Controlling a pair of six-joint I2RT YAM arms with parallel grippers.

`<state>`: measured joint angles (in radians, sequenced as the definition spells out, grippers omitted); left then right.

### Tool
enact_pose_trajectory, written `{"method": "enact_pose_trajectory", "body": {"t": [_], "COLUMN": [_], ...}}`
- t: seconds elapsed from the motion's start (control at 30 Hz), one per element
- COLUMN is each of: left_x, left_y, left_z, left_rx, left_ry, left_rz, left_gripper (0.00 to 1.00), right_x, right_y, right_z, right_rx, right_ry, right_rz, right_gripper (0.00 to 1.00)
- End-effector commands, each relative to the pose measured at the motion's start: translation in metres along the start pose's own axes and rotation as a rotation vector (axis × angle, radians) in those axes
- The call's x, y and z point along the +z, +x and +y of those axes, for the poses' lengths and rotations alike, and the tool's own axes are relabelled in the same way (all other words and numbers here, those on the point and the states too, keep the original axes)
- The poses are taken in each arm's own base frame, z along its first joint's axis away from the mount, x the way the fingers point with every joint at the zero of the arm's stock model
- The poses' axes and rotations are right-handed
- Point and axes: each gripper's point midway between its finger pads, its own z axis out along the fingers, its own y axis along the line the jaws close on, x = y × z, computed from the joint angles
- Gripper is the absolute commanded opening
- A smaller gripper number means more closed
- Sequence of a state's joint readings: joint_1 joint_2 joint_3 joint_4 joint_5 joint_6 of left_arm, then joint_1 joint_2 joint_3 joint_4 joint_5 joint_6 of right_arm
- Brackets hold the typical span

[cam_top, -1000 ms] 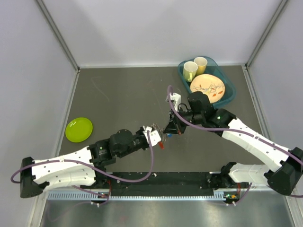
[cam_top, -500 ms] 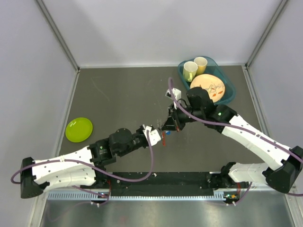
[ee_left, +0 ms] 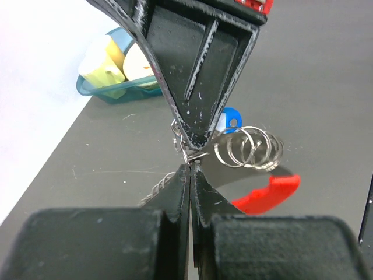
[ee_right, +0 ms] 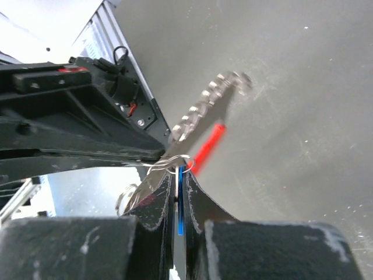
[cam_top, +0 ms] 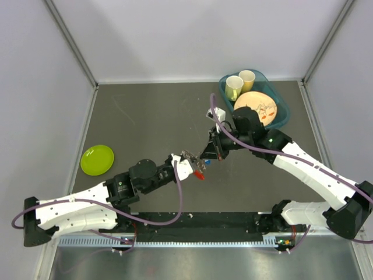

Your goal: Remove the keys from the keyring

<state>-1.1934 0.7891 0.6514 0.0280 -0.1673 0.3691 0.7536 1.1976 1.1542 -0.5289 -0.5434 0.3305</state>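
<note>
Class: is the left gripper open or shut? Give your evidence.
Shut: the fingertips of the left gripper meet with no gap, nipping the thin wire of the keyring.

Left arm (cam_top: 76, 211): white shell segments, black joints, purple cable (cam_top: 178, 195) looping alongside. Right arm (cam_top: 309, 172): same white-and-black build, small green light (cam_top: 270, 142) near wrist. My fingers (ee_left: 172, 201): matte black, tapered, faint pale scuffs.
</note>
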Motion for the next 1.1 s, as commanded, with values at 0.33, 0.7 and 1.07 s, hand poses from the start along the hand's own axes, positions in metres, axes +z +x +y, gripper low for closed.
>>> {"method": "enact_pose_trajectory", "body": {"t": [0.33,0.7,1.07], "left_x": [-0.005,-0.002,-0.023], "left_y": [-0.035,-0.033,-0.069], "left_z": [-0.003,-0.004,0.004], "left_rx": [-0.035,-0.027,-0.107], "left_ry": [0.033,0.034,0.032], "left_rz": [-0.119,-0.105,-0.258], "left_gripper": [0.00,0.00,0.00], "right_x": [-0.018,-0.027,-0.010], "right_y": [-0.034,-0.046,-0.033], "right_z": [0.004,0.017,-0.014], "right_rx": [-0.193,-0.249,-0.190], "right_ry": [-0.007,-0.041,0.057], "right_rz": [-0.147,-0.185,-0.144], "right_gripper": [0.00,0.00,0.00]}}
